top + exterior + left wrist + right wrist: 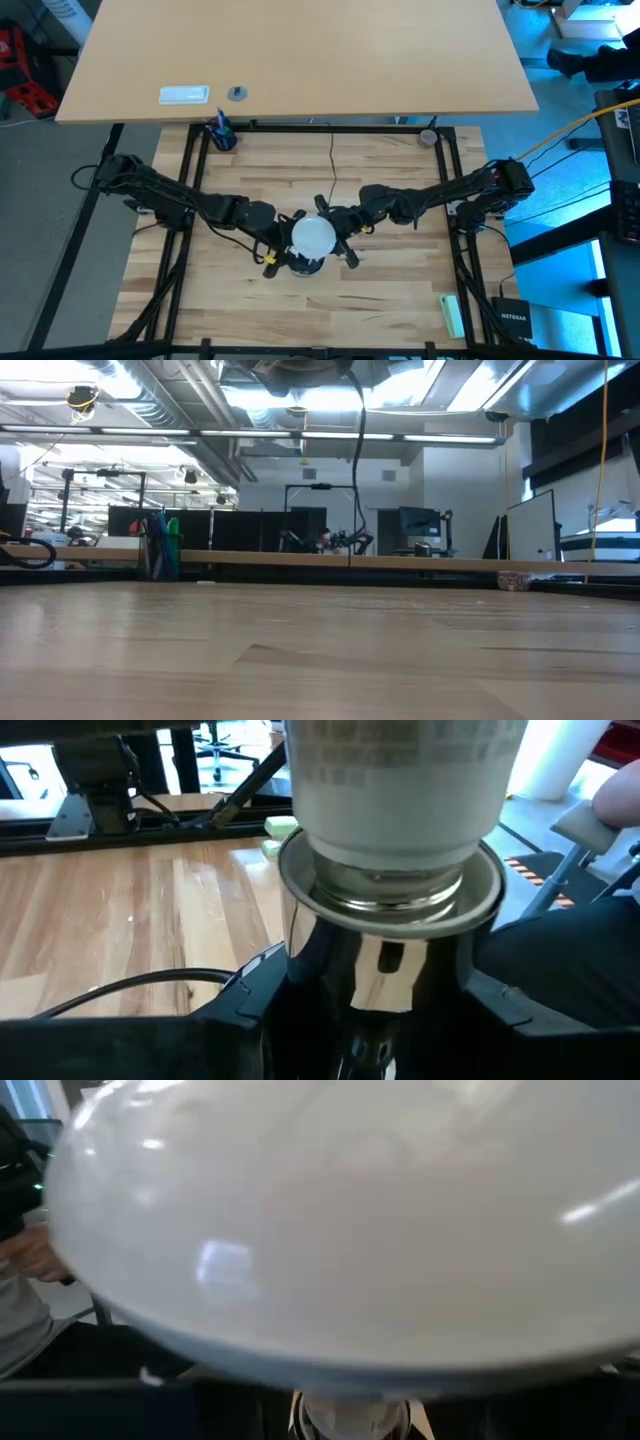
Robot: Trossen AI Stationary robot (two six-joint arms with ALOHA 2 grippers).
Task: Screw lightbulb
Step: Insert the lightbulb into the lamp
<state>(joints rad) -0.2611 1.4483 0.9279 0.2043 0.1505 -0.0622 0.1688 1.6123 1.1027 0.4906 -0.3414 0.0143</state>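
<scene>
Above wooden table (200,300), left pincer (283,252) grips socket (390,960), right pincer (335,235) lightbulb (312,236).

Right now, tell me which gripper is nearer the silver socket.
Left. The left gripper clasps the silver socket below the lightbulb. The right gripper is at the bulb's globe, above the socket.

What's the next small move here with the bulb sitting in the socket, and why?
Probably the right gripper should twist the lightbulb further in. Its threaded base still shows above the silver socket, which the left gripper holds from below, so it doesn't look fully seated.
</scene>
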